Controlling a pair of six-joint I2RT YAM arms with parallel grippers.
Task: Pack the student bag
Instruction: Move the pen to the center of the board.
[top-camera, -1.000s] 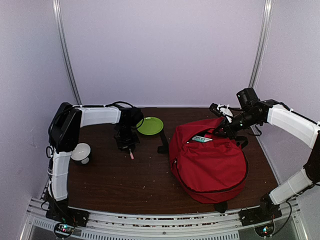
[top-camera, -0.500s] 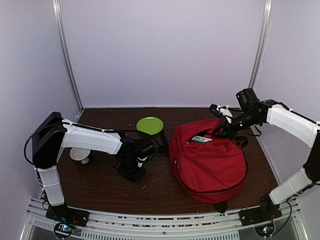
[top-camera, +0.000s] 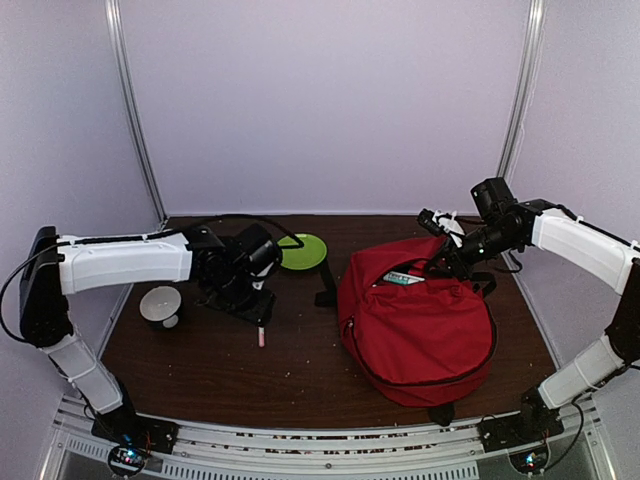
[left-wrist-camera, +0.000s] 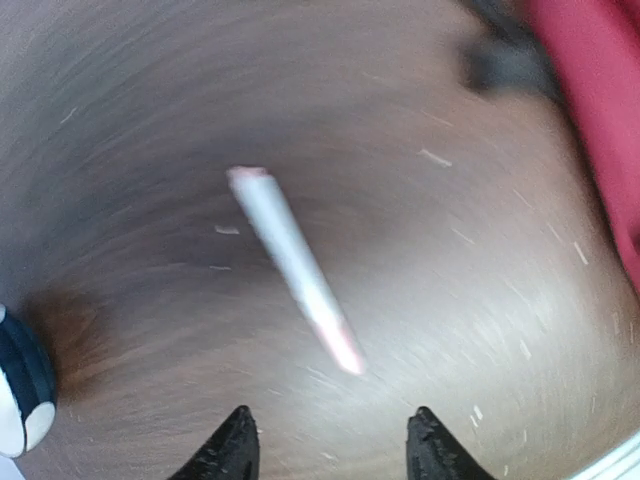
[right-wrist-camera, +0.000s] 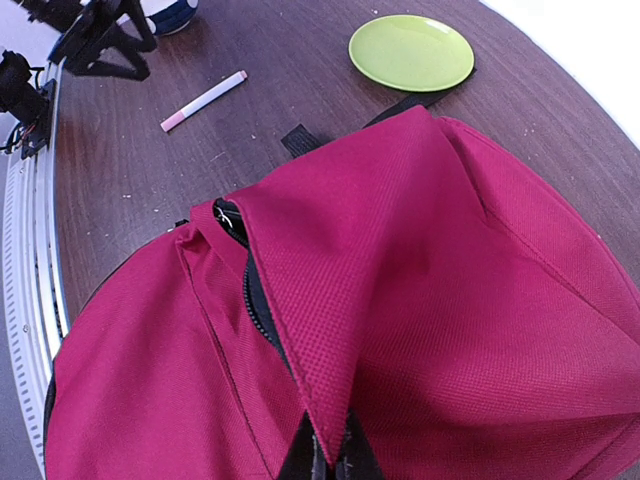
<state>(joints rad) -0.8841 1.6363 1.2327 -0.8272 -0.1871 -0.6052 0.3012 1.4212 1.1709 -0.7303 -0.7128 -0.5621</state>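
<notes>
Presently, left pincer (left-wrist-camera: 330, 455): fingers apart, nothing between them; it hangs low over a white, pink-tipped pen (left-wrist-camera: 295, 265) without touching it.
Pen: flat on the surface (top-camera: 300, 380), blurred in the wrist view.
Right pincer (right-wrist-camera: 325, 462): clamped on the edge of the student bag's raised flap, holding the mouth open.
Student bag (top-camera: 420, 320): red, on the right half of the surface, zip undone.
Surface: dark wood, speckled with crumbs; green plate (top-camera: 303, 251) at the back, bowl (top-camera: 160, 305) at the left.
Room: pale lilac walls (top-camera: 320, 100).
</notes>
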